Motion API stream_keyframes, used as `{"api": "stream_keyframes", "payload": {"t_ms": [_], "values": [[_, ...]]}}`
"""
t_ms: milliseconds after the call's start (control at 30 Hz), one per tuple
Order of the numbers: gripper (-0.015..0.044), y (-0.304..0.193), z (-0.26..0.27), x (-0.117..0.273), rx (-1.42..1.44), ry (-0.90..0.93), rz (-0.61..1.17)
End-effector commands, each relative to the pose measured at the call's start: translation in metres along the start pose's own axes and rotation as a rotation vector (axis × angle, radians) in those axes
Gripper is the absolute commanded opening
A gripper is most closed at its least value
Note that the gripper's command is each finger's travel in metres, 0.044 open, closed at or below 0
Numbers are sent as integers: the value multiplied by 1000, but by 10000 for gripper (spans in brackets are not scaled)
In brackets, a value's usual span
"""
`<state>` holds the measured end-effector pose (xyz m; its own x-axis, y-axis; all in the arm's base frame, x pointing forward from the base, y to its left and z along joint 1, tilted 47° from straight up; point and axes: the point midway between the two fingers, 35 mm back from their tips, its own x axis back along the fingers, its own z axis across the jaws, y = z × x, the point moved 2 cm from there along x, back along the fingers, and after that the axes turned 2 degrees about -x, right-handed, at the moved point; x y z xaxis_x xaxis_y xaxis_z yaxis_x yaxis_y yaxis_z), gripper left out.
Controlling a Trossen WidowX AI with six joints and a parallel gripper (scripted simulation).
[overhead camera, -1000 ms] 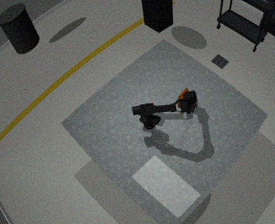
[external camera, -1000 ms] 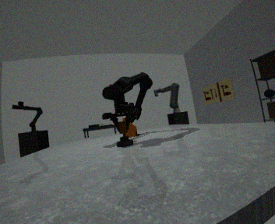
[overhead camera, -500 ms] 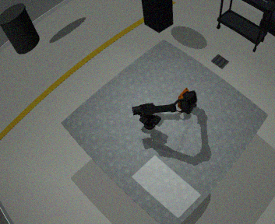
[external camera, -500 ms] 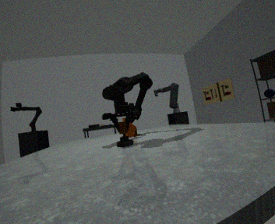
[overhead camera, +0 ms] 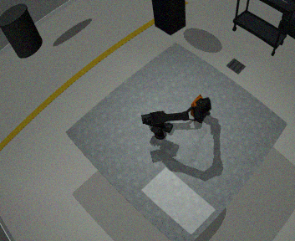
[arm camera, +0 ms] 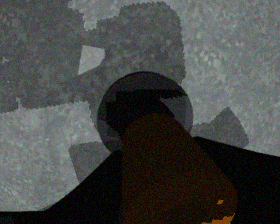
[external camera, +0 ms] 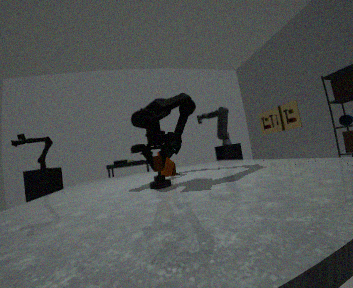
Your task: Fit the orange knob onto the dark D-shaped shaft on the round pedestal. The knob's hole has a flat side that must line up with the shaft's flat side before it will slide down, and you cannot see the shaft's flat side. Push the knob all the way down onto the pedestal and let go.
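The orange knob [external camera: 157, 163] [arm camera: 173, 172] is between the fingers of my gripper [external camera: 158, 159] [arm camera: 157, 151], which is shut on it. The round dark pedestal [external camera: 160, 185] [arm camera: 141, 81] stands on the table under the knob. In the exterior view the dark shaft [external camera: 159, 177] rises from the pedestal, and the knob is above it, close to its top. Whether they touch cannot be told. In the wrist view the knob covers part of the pedestal and the shaft cannot be made out in the dark. The shaft's flat side is hidden. The top view does not show the knob clearly.
The arm's base with an orange part [overhead camera: 196, 100] stands on the grey table top [overhead camera: 112, 125]. A pale rectangle [overhead camera: 179, 201] lies near one corner of it. The arm's shadow falls across the table and the pedestal. Bins, a cart and other robots stand farther off.
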<state>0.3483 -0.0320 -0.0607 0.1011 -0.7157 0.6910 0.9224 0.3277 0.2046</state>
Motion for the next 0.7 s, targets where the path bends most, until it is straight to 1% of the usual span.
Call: {"api": "stream_keyframes", "payload": {"t_ms": [0, 667], "values": [[0, 0, -1, 0, 51, -2, -4], [0, 0, 1, -3, 51, -1, -4]]}}
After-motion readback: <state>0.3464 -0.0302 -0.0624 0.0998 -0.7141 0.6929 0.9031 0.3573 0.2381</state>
